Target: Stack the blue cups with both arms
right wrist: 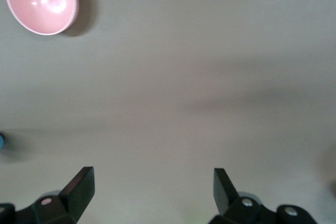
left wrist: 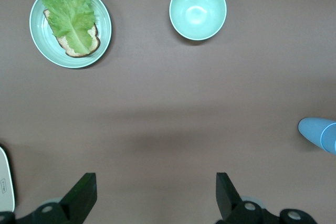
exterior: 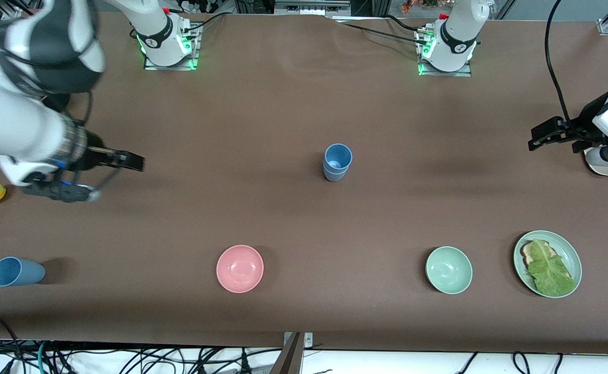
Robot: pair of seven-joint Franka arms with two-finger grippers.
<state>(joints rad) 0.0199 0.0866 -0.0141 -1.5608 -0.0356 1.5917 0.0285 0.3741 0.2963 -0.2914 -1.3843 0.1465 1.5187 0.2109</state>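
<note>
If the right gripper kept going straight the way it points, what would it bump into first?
The table top. The right gripper is open and empty, pointing almost straight down at bare table. The stacked blue cups sit away from that line. The pink bowl lies off its line.

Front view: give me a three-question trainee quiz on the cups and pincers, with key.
1. True or false: the blue cup at the right arm's end of the table stands upright.
2. What sits inside the upright blue cup mid-table? A) nothing B) another blue cup C) a lemon
3. Fill in: the left pincer and right pincer are both ____.

Key: 1 false, it lies on its side. 2 B, two cups are nested. 3 open, each holding nothing.
</note>
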